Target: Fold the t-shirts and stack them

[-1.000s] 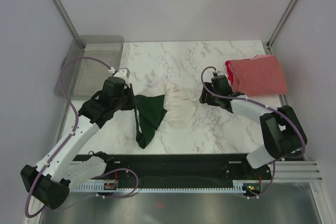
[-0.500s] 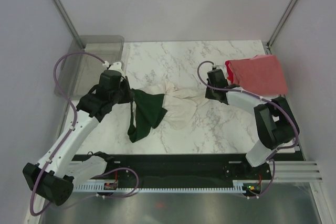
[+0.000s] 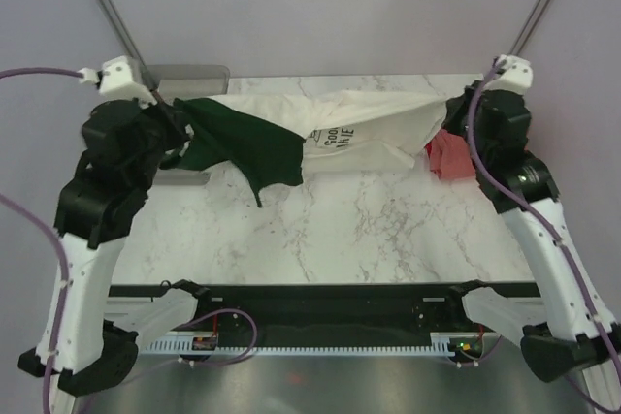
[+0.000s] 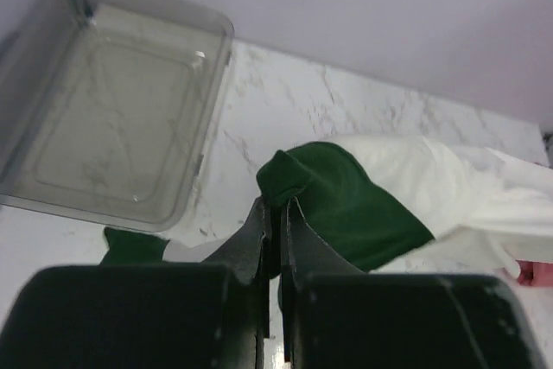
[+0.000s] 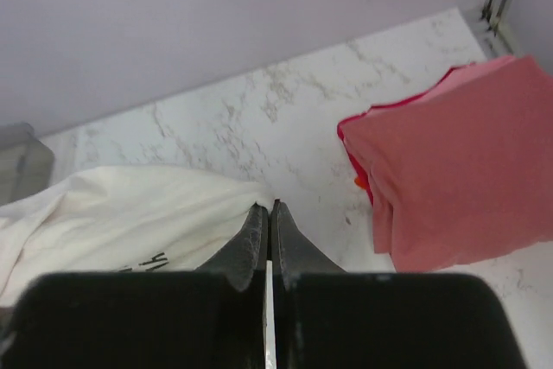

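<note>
My left gripper (image 4: pixel 275 209) is pinched shut on a fold of the white shirt's (image 3: pixel 369 121) green sleeve (image 3: pixel 238 143); in the left wrist view the dark cloth bunches right at my fingertips and spreads away to the right into the cream body. My right gripper (image 5: pixel 270 210) is shut too, its jaws pressed together on the cream cloth at the shirt's other end, which bulges out to the left just past the tips. In the top view the white shirt is stretched between my two grippers across the far half of the table (image 3: pixel 369 230), held up off the marble. It sags a little in the middle and is gathered into folds rather than spread flat. A strip of black lettering (image 3: pixel 333 138) shows near its middle, right way up, and a point of the green sleeve droops down towards the table. The red shirt (image 5: pixel 449 162) lies folded on the marble at the far right, below my right gripper; from above, the white shirt and my right arm hide most of it. The grey bin (image 4: pixel 212 84) sits at the table's far left corner.
</note>
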`<state>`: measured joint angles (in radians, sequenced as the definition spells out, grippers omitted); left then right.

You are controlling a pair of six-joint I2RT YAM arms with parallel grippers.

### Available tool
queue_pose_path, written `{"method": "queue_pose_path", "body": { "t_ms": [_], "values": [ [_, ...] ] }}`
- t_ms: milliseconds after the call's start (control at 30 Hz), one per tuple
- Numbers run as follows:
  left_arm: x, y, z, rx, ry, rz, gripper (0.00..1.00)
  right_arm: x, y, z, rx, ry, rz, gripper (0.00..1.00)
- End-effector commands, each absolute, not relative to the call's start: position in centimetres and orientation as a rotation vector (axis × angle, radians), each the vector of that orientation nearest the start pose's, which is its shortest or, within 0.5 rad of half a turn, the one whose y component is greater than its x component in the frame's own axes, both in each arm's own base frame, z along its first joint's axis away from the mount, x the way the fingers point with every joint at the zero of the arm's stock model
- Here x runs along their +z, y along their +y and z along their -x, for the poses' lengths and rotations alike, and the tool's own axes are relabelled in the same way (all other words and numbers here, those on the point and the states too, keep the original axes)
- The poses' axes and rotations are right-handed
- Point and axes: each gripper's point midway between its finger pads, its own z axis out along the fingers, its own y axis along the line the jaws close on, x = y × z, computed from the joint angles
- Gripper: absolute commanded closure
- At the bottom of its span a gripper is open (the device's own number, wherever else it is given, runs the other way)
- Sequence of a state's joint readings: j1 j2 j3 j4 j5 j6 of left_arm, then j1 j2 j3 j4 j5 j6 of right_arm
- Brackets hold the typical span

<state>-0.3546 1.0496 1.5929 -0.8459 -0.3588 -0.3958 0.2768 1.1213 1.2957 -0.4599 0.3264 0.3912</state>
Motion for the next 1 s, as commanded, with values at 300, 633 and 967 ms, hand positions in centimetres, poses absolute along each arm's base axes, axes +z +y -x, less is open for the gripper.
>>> {"method": "queue_pose_path", "body": {
  "t_ms": [300, 633, 967],
  "values": [
    [50.3, 0.7, -18.1, -0.166, 1.520, 0.355, 0.98, 49.0, 1.4, -24.7, 0.220, 1.477, -0.392, 1.00],
    [46.4, -2.9, -18.5, -0.339, 1.625, 0.288, 0.98, 50.3, 1.0, -20.8, 0.254, 1.442, -0.350, 1.00],
    [45.2, -5.6, -24.5, -0.317, 1.727, 0.245, 0.98, 47.0, 2.3, -26.9, 0.167, 1.606, -0.344, 1.00]
  ]
}}
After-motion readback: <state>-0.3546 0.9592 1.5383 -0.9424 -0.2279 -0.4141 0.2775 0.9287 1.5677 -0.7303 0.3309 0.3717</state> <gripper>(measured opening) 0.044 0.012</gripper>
